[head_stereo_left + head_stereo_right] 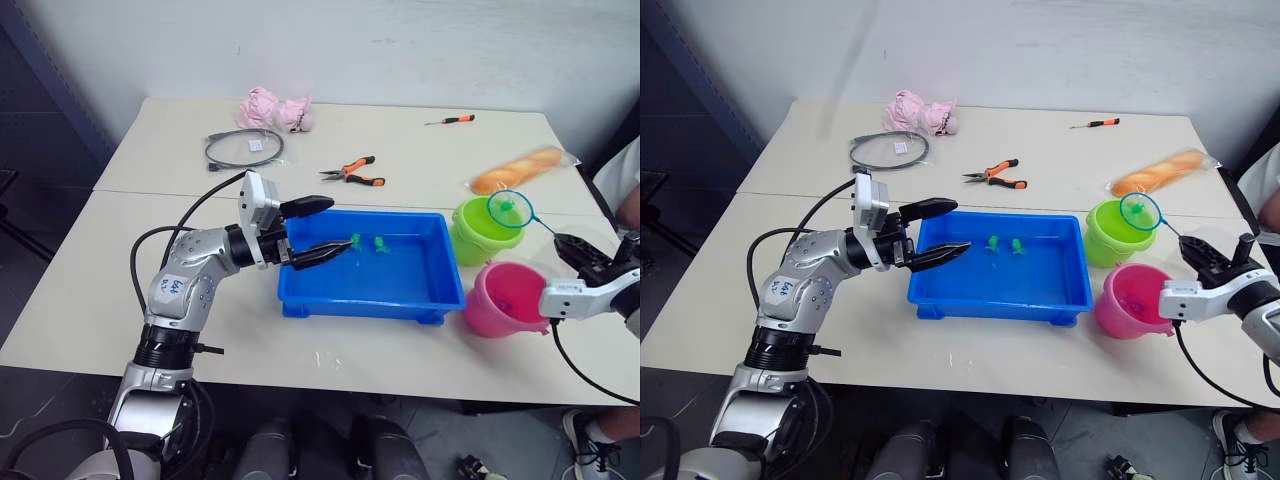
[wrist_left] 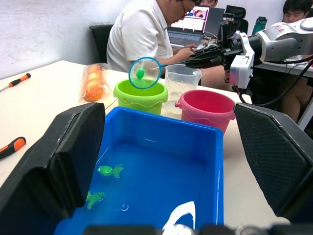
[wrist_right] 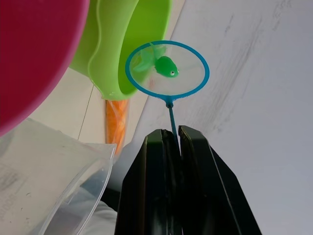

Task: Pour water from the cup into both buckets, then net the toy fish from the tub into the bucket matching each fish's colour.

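Observation:
The blue tub (image 1: pixel 400 285) sits mid-table with two green toy fish (image 1: pixel 355 240) (image 1: pixel 381 244) in its far half. My left gripper (image 1: pixel 322 229) hovers open over the tub's left rim. To the right stand the lime green bucket (image 1: pixel 475 240) and, nearer, the hot pink bucket (image 1: pixel 500 300). My right gripper (image 3: pixel 170 134) is shut on the net's thin handle. The net's hoop (image 1: pixel 510 209) hangs over the green bucket with a green fish (image 3: pixel 165 65) in its mesh. The clear cup (image 2: pixel 182 85) stands to the right of the two buckets.
At the back of the table lie orange-handled pliers (image 1: pixel 352 172), a screwdriver (image 1: pixel 450 120), a bagged bread loaf (image 1: pixel 516 170), a coiled cable (image 1: pixel 244 148) and a pink soft toy (image 1: pixel 274 108). A person (image 2: pixel 142 34) sits beyond the table's right side.

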Controlling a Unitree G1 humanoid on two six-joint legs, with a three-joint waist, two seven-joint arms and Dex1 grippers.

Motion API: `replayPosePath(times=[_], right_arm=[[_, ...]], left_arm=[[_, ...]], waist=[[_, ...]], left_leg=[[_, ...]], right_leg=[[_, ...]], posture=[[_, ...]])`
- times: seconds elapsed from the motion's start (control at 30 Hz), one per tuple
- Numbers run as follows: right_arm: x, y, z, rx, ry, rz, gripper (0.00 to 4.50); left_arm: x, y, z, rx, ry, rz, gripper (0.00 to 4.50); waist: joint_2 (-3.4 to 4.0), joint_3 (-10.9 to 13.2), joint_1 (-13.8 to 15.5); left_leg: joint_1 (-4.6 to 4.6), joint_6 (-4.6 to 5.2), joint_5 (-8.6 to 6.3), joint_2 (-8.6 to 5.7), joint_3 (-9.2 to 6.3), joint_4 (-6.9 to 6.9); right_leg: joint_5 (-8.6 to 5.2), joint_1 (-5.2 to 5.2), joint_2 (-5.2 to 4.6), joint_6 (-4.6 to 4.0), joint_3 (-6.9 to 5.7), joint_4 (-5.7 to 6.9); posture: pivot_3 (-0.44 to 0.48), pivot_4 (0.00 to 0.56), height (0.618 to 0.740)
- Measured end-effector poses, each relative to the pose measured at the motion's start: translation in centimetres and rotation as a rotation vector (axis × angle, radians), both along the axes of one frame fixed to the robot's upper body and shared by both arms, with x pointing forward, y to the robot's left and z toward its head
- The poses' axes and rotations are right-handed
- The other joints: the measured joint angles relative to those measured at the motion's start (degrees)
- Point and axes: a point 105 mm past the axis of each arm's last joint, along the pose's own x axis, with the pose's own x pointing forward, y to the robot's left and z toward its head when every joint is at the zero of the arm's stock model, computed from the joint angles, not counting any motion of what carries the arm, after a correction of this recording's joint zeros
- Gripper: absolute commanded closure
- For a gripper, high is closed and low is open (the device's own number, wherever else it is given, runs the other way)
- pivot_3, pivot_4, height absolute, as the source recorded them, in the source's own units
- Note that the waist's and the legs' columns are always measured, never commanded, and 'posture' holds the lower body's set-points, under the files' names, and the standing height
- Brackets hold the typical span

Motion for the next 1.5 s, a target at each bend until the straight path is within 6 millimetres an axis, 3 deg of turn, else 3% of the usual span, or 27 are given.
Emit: replayPosePath(times=[0.13,0.3,0.4,0.53,0.77,0.93,1.1,1.27,1.5], right_arm=[[0.1,0.0,0.3,0.003,-0.014,0.009,4.5],[0.0,-0.2,-0.9,0.01,0.019,0.016,4.5],[-0.1,-1.5,-0.9,0.019,0.002,-0.038,4.5],[-0.5,-0.9,-1.4,0.022,0.014,-0.011,4.5],[-0.9,-1.5,0.9,0.139,-0.08,-0.039,4.5],[-1.1,0.9,3.7,0.487,-0.092,0.024,4.5],[-1.6,7.1,5.0,0.927,0.179,0.244,4.5],[-3.0,12.2,2.0,1.125,0.662,0.209,4.5],[-3.8,15.1,-0.6,1.319,0.972,-0.021,4.5]], left_arm=[[0.0,0.0,0.0,0.0,-0.001,0.0,0.02],[0.0,0.0,0.0,0.002,-0.001,0.001,0.02],[0.0,0.1,0.0,0.002,-0.002,0.004,0.02],[0.0,0.1,0.0,0.003,-0.002,0.0,0.02],[0.0,0.3,-0.1,0.012,-0.002,0.006,0.02],[0.0,2.7,-0.8,0.068,0.007,0.044,0.02],[-0.8,5.8,-2.1,0.146,0.017,0.076,0.02],[-1.2,7.5,-2.4,0.184,0.001,0.101,0.02],[-1.4,7.2,-2.3,0.177,-0.012,0.104,0.02]], waist=[[0.0,0.0,0.0],[0.0,0.0,0.1],[0.0,0.0,0.1],[0.0,0.0,0.1],[0.0,0.0,0.0],[0.0,0.0,-0.6],[0.01,0.0,-1.0],[0.01,0.0,-0.3],[0.02,0.0,0.2]], left_leg=[[0.0,0.0,0.0,0.0,0.0,0.0],[0.0,0.01,0.0,-0.01,0.0,0.0],[-0.01,0.01,0.01,-0.01,-0.01,0.0],[0.0,0.0,0.01,0.01,-0.01,-0.01],[0.0,-0.01,0.02,0.02,-0.02,-0.02],[0.18,-0.04,0.0,0.09,0.0,-0.05],[0.31,-0.01,-0.02,0.12,-0.04,-0.11],[0.28,0.19,-0.22,0.11,-0.15,-0.08],[0.2,0.23,-0.47,0.1,-0.17,-0.08]], right_leg=[[0.0,0.0,0.0,0.0,-0.01,0.0],[0.0,0.0,0.0,0.0,-0.01,-0.02],[0.0,0.01,-0.01,0.0,-0.01,-0.03],[0.0,0.01,0.01,0.0,-0.01,-0.03],[0.0,0.01,0.03,0.0,0.0,-0.03],[0.0,0.12,0.07,-0.01,0.04,-0.02],[-0.01,0.21,0.01,-0.03,0.05,0.02],[-0.04,0.2,-0.19,-0.09,0.01,-0.04],[-0.06,0.16,-0.29,-0.13,-0.05,-0.21]], posture=[[0.0,0.15,0.74],[0.0,0.15,0.74],[0.0,0.15,0.74],[0.0,0.15,0.74],[0.0,0.15,0.74],[0.0,0.15,0.74],[0.0,0.15,0.74],[0.0,0.15,0.74],[0.0,0.15,0.74]])
